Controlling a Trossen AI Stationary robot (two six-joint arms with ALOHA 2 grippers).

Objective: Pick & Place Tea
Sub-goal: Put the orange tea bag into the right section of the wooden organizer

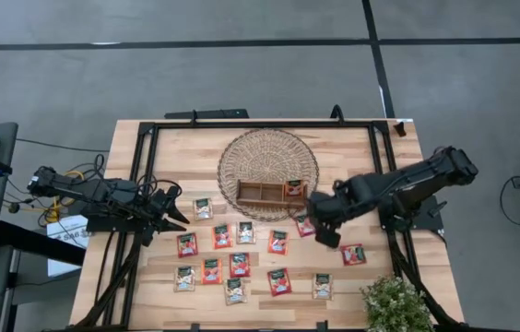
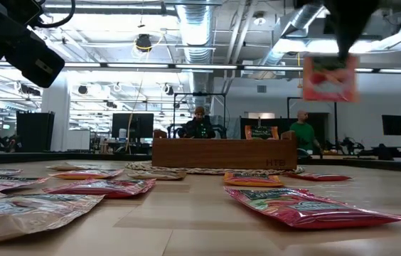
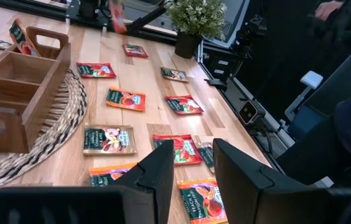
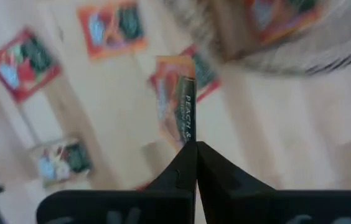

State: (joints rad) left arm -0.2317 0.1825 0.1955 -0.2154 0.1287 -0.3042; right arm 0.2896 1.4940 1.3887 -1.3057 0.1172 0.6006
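- The right tool (image 4: 195, 144) is pressed together on the edge of a peach tea sachet (image 4: 177, 102), holding it in the air just beside the wooden tray (image 1: 270, 193) on the woven mat (image 1: 242, 152).
- One sachet (image 1: 294, 188) already stands in the tray's end compartment; the other two compartments look empty.
- Over a dozen sachets (image 1: 228, 263) lie flat on the tabletop (image 1: 195, 148), so most of the job is left.
- The left tool (image 3: 191, 177) waits with fingers spread, holding nothing, at its side of the spread.
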